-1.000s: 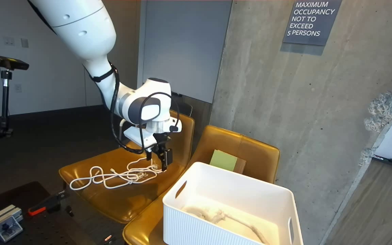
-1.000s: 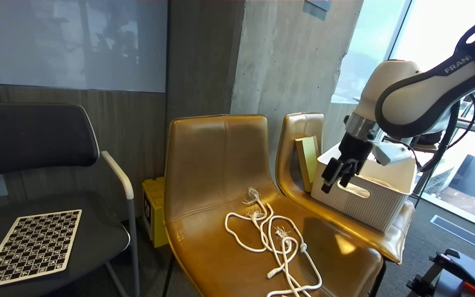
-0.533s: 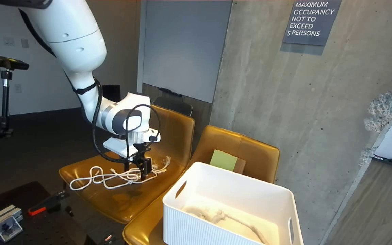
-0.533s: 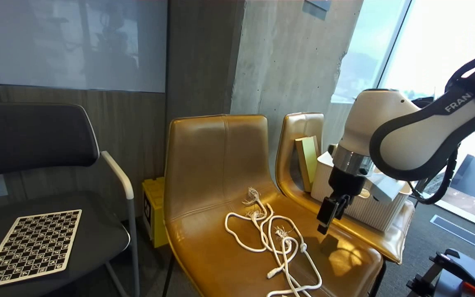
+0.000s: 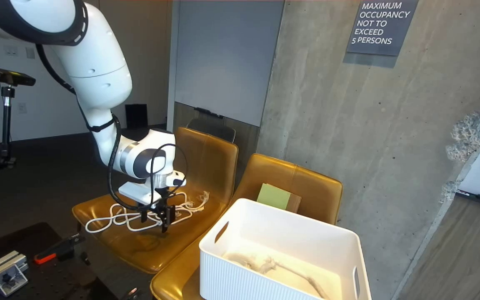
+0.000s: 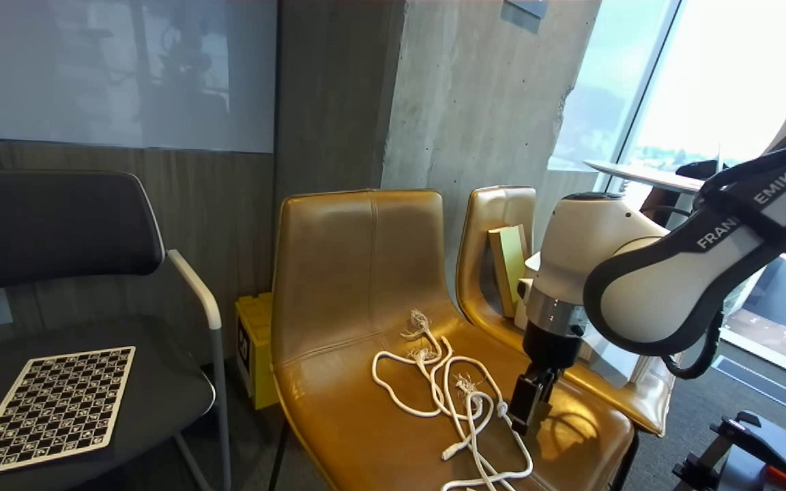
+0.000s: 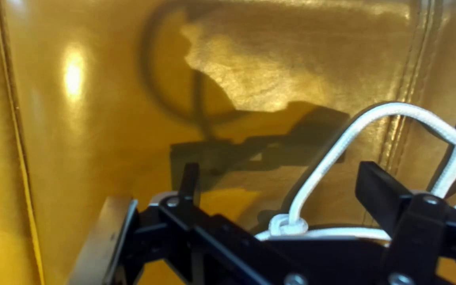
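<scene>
My gripper (image 7: 278,174) is open, its black fingers spread wide with nothing held between them. In the wrist view a white rope (image 7: 331,154) runs across the gap and bends at a small knot (image 7: 287,225). Both exterior views show the rope lying in loose loops with frayed ends on a tan leather chair (image 6: 338,416). The gripper (image 6: 528,402) hangs low over that seat, close to the knot (image 6: 502,408) side of the rope. From an exterior view the gripper (image 5: 156,218) covers part of the rope (image 5: 140,228). Whether a fingertip touches the rope I cannot tell.
A white ribbed bin (image 5: 231,277) with rope-like material inside stands on the adjoining tan chair. Behind it a green book (image 5: 273,196) leans on the backrest. A dark chair bears a checkered board (image 6: 52,402); a yellow box (image 6: 256,354) stands between chairs. A red-handled tool (image 5: 58,250) lies nearby.
The arm has moved away from the bin and come down over the rope chair, toward the knot. The gripper has stayed open. Rope and bin look unmoved.
</scene>
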`<move>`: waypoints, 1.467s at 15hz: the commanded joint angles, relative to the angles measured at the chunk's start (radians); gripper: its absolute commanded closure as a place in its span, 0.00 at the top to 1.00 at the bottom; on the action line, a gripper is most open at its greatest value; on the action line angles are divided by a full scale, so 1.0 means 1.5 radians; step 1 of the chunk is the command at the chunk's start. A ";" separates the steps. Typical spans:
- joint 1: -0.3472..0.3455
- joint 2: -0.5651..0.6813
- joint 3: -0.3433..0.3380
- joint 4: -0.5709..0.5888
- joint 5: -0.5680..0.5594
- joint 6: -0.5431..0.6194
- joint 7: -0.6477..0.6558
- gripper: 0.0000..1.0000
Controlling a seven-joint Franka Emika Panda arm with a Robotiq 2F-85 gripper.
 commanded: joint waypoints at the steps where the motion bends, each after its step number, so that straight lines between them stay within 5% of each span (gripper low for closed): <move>1: 0.017 0.053 -0.003 0.049 -0.024 0.006 0.013 1.00; 8: 0.060 0.090 -0.039 0.101 -0.084 0.000 0.038 1.00; 9: 0.065 0.093 -0.043 0.107 -0.091 -0.002 0.040 0.93; 10: 0.070 0.099 -0.046 0.115 -0.096 -0.004 0.042 0.74; 19: 0.079 0.120 -0.060 0.156 -0.100 -0.018 0.049 0.06; 22: 0.079 0.114 -0.068 0.159 -0.099 -0.023 0.054 0.00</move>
